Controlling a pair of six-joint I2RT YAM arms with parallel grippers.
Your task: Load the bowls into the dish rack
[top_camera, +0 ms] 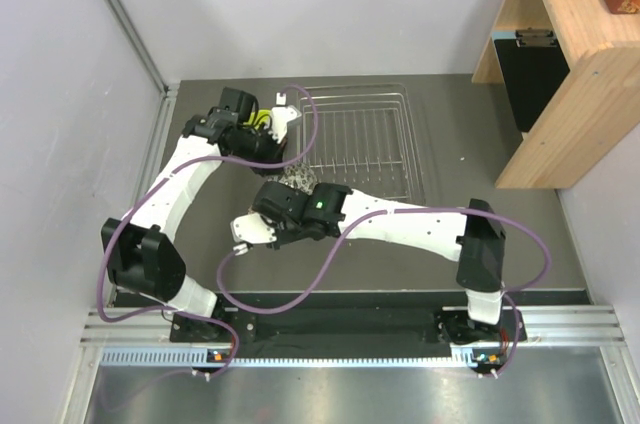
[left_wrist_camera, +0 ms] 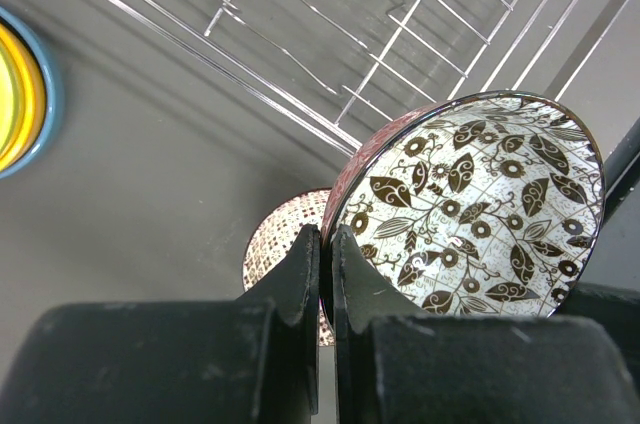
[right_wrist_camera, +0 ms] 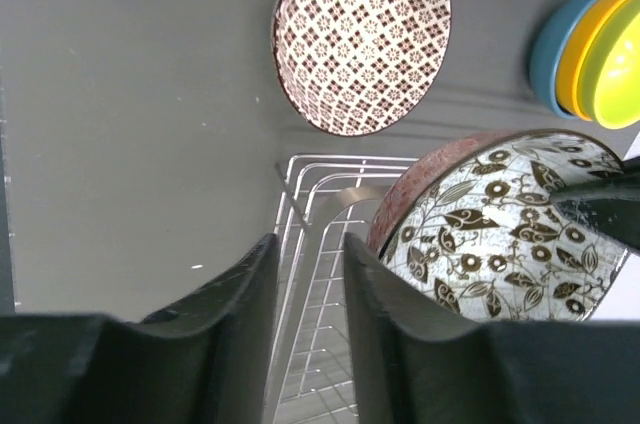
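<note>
My left gripper (left_wrist_camera: 325,234) is shut on the rim of a white bowl with a brown leaf pattern and a pinkish-red outside (left_wrist_camera: 480,204), held tilted on edge above the left end of the wire dish rack (left_wrist_camera: 400,34). This bowl also shows in the right wrist view (right_wrist_camera: 500,234). A second white bowl with a fine checker pattern (right_wrist_camera: 362,36) sits on the table beside the rack (top_camera: 370,134). The blue, orange and lime-yellow bowls stand nested in a stack (right_wrist_camera: 585,49) on the table. My right gripper (right_wrist_camera: 310,244) is open and empty over the rack's corner (right_wrist_camera: 320,274).
A wooden shelf unit (top_camera: 560,54) stands at the back right, with a black panel under it. A metal rail (top_camera: 155,144) runs along the table's left edge by the wall. The two arms cross closely near the rack's left end.
</note>
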